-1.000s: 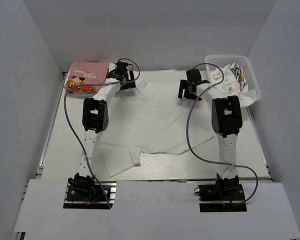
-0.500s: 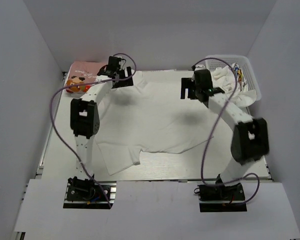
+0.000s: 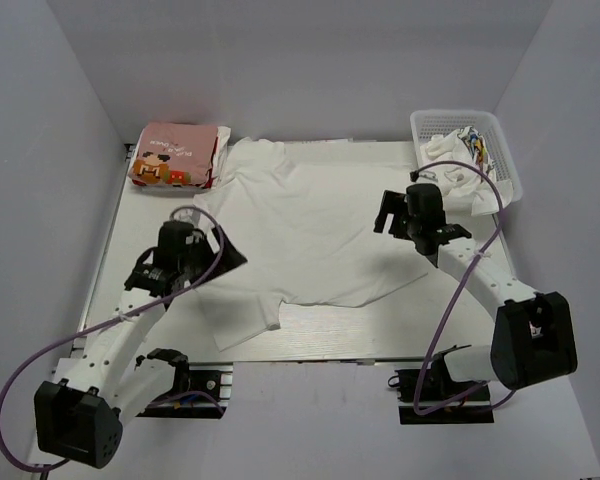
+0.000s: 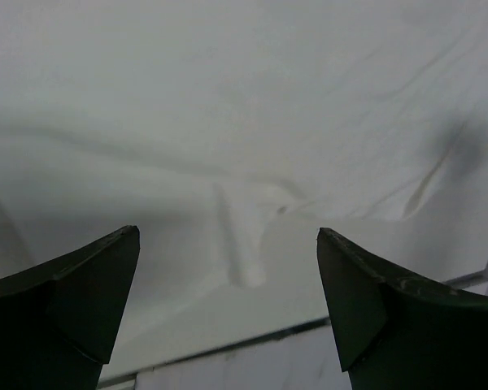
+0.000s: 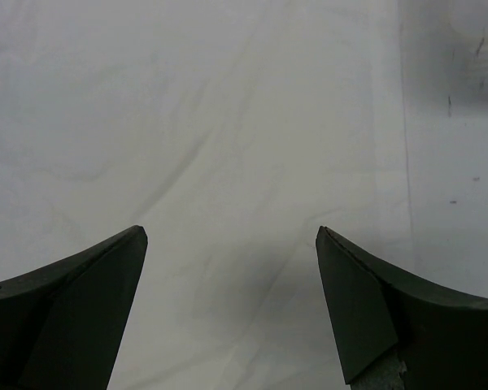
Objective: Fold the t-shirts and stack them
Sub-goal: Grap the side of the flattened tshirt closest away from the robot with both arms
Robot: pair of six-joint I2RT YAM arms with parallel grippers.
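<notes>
On the pale surface between the two arms, a large plain white short-sleeved cloth t-shirt lies spread almost flat, one sleeve jutting toward the near left corner. A folded pink t-shirt with an orange-brown cartoon print sits at the far left corner, just beside the white one's far edge, apparently the start of the stack. A white plastic lattice basket at the far right holds more crumpled cloth.

The left tool hangs over the white shirt's left side, above a small ridge of cloth near its edge, jaws apart and holding nothing. The right tool hovers over the shirt's right side, likewise apart and empty.

The white shirt looks light, thin and limp. It will likely sag and slide rather than keep a crease, and a flat single layer gives little to pinch. The likeliest holds are at the edges, a sleeve seam or a hem corner, one per tool. Which end is the collar is hard to tell from above.
</notes>
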